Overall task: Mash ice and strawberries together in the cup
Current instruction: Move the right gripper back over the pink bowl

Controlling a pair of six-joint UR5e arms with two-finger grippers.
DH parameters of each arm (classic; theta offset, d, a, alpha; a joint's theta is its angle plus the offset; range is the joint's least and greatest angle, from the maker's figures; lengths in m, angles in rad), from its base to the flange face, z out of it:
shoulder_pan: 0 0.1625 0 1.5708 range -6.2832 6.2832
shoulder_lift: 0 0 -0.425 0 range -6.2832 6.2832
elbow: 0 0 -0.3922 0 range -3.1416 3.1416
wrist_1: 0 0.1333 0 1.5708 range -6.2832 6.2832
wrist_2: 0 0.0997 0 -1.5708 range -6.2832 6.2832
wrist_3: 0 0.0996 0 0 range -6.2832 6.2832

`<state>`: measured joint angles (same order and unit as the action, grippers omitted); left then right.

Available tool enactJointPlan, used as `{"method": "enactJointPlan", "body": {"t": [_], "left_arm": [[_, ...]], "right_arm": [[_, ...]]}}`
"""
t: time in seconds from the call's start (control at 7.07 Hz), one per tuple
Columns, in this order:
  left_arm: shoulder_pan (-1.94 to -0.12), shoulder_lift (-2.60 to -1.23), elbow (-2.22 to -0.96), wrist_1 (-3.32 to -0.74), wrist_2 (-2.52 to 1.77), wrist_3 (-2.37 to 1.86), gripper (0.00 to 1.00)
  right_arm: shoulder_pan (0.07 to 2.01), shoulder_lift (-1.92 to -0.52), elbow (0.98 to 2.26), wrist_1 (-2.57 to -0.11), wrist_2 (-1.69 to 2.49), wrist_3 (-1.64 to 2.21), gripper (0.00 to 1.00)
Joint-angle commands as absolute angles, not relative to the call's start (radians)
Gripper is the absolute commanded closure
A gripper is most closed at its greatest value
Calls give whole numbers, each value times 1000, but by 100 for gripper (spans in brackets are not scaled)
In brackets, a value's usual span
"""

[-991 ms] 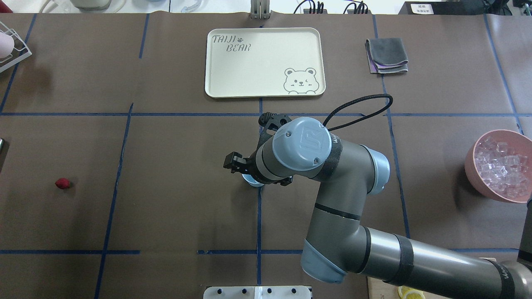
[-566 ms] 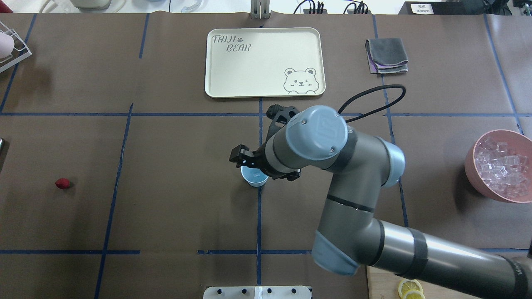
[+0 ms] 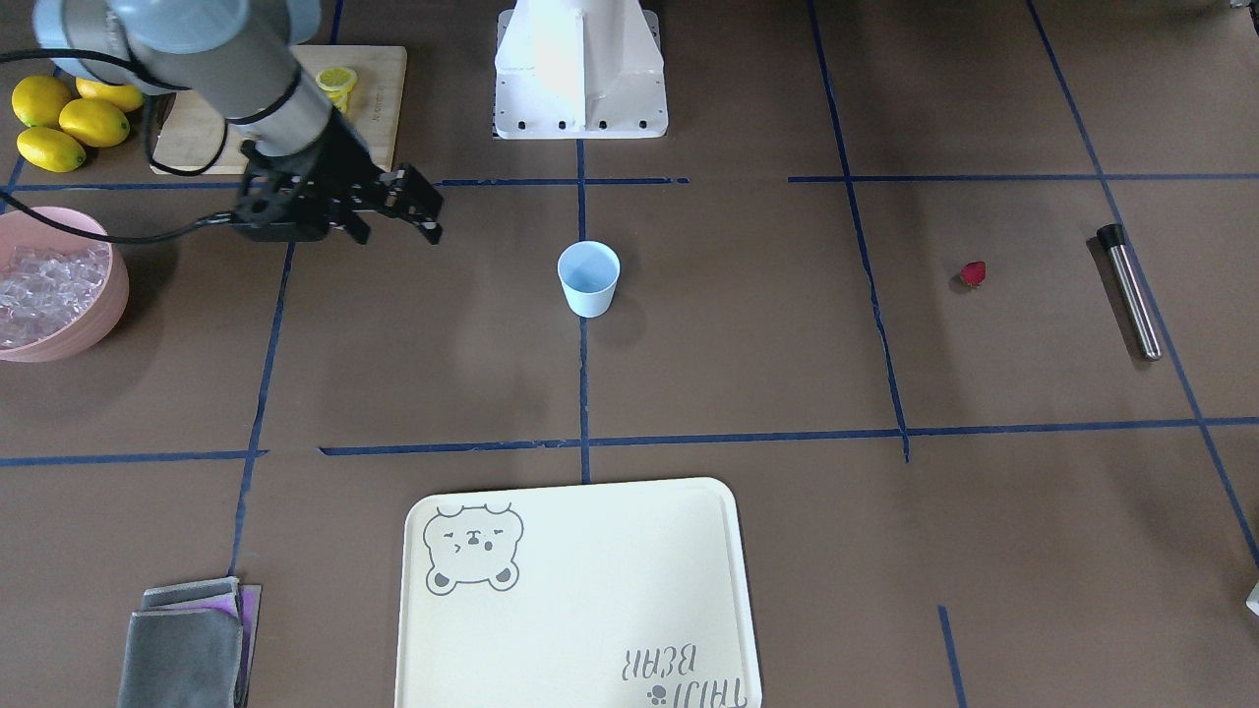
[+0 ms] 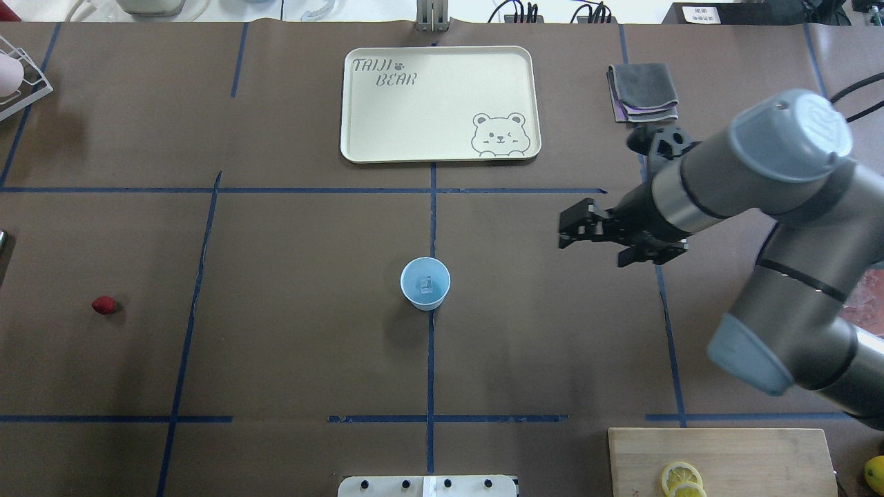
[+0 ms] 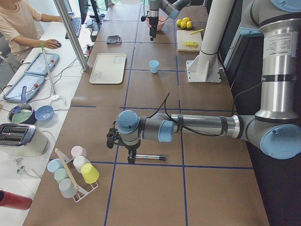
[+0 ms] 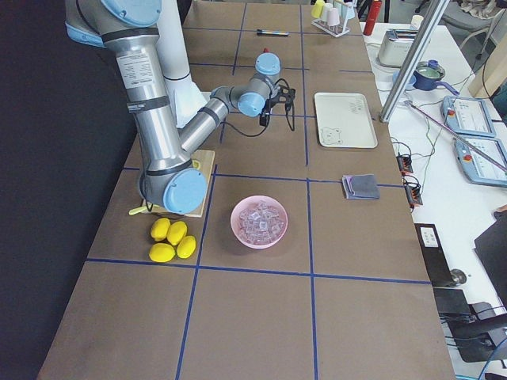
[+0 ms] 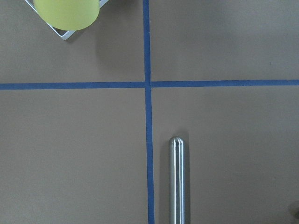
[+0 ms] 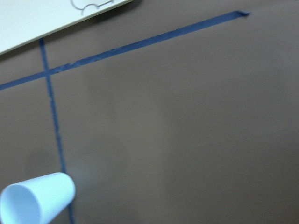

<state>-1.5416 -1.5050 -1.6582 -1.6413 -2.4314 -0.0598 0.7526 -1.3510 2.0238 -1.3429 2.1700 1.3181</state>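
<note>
The pale blue cup (image 4: 425,283) stands upright at the table's middle on a blue tape line, with one small clear ice cube (image 4: 426,284) in it. It also shows in the front view (image 3: 589,279) and at the lower left of the right wrist view (image 8: 35,199). My right gripper (image 4: 570,229) hangs open and empty well to the cup's right, clear of it. The dark red strawberry (image 4: 103,304) lies alone far left. My left gripper (image 5: 131,159) hovers over a steel rod (image 7: 176,182); whether it is open or shut I cannot tell.
A pink bowl (image 3: 93,324) full of ice sits on the robot's right, beside lemons (image 3: 61,118) and a cutting board (image 4: 722,452) with lemon slices. A cream bear tray (image 4: 439,103) and a folded grey cloth (image 4: 643,92) lie at the far side. A cup rack (image 5: 75,172) stands near the left arm.
My right arm has swung right, away from above the cup, which now stands uncovered with an ice cube showing inside. The strawberry has not moved.
</note>
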Motion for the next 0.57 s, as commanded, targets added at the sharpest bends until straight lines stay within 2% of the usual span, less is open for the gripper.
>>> {"method": "enactJointPlan", "body": {"t": [0.0,0.42], "left_arm": [[-1542,-1503,-1660,-1641,-2431,-58,0],[-1540,-1503,-1660,-1641,-2431,-60,0]], "right_arm": [[892,-1584,2071,-1336,2235,1046,1],[1107,-1776,2042,-1338,2240,807,2]]}}
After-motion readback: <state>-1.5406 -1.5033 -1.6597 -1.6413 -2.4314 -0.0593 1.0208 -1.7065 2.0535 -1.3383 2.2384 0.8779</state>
